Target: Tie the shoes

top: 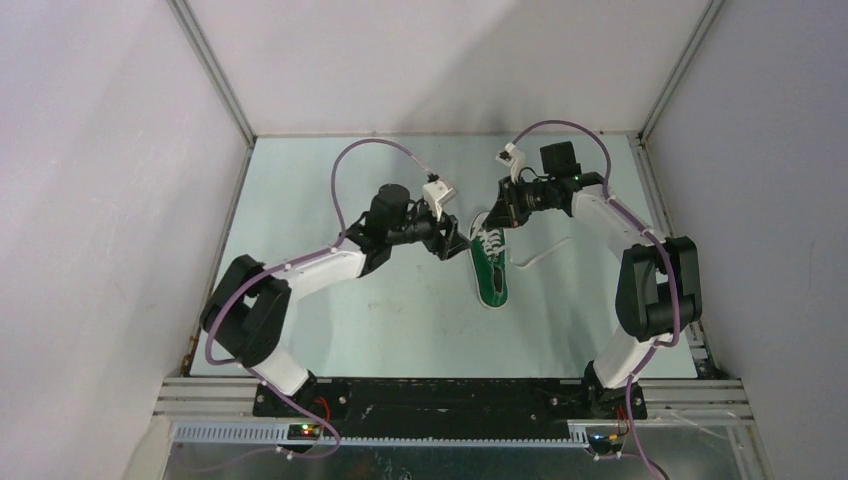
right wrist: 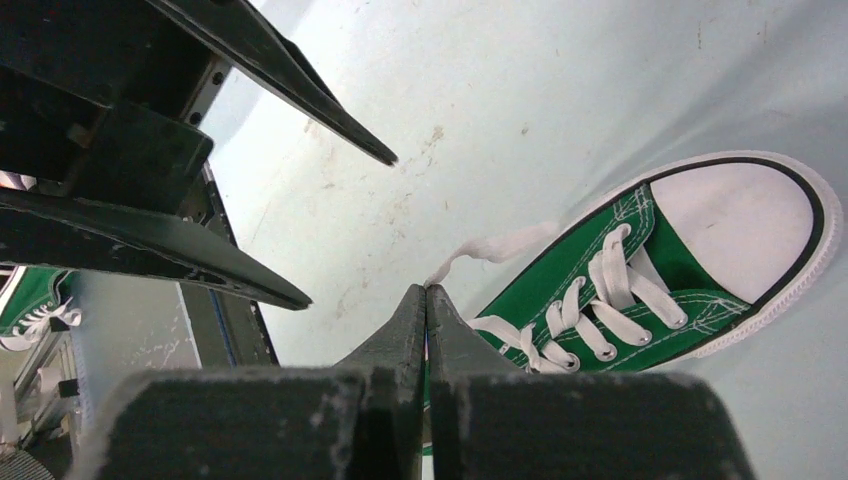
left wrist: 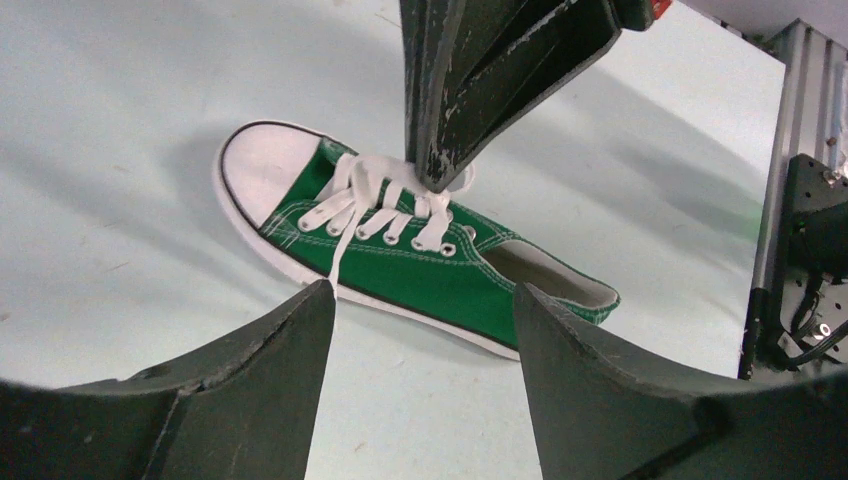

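Observation:
The green shoe (top: 489, 270) lies on the table between both arms, its white toe cap (right wrist: 740, 220) towards the back. My right gripper (right wrist: 427, 290) is shut on a white lace (right wrist: 500, 245) that comes out of its tips; in the left wrist view this gripper (left wrist: 440, 185) points down onto the laced front of the shoe (left wrist: 420, 275). My left gripper (left wrist: 422, 292) is open just beside the shoe, with nothing between its fingers. A loose lace strand (left wrist: 340, 245) runs down to its left fingertip (left wrist: 322, 295). From above, the left gripper (top: 458, 240) is left of the shoe and the right gripper (top: 497, 215) is at its toe end.
The pale green table (top: 330, 200) is closed in by white walls and an aluminium rail (left wrist: 800, 120). A white lace end (top: 540, 258) trails on the table to the right of the shoe. The arm bases sit on the black bar (top: 450, 395) at the near edge.

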{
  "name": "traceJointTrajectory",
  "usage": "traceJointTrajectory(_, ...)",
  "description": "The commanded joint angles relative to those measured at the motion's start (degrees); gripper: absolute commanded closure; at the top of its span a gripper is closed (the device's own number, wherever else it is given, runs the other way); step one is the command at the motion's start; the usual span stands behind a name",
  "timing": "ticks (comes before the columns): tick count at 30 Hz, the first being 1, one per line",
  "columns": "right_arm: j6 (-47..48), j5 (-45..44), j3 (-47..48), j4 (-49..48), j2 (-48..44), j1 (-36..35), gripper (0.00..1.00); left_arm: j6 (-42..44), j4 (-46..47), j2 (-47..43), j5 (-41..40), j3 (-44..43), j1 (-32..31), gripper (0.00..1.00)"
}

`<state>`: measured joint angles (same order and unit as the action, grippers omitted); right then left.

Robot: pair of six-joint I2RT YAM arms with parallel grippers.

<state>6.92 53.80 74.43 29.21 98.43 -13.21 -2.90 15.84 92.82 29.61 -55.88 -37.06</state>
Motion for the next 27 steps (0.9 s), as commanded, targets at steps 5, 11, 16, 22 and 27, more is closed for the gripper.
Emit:
traceJointTrajectory(5,-4.4,-0.5,-1.2,-4.9,-2.5,0.6,1.00,-0.3,12.4,2.6,-4.2,-0.4,-2.4,0.25)
traceJointTrajectory(11,-5.2,-0.8,-1.9,-5.3,-3.0,1.0,1.00,-1.7,14.7,8.1,-1.7,-4.9,-2.8,0.23)
traceJointTrajectory(16,-6.0,-0.8,-2.0,-5.5,-3.4,1.6,1.00,-1.0,16.2,11.3,2.9,-6.1,-2.8,0.28)
traceJointTrajectory(22,-6.3,-0.6,-2.1,-5.5,-3.0,2.6,1.00,-3.6,16.2,13.9,1.5,-5.8,-2.6,0.38)
traceJointTrajectory(27,-6.6,-0.3,-2.1,-5.6,-3.0,2.8,1.00,-4.6,18.9,15.4,2.8,-5.1,-2.3,0.49)
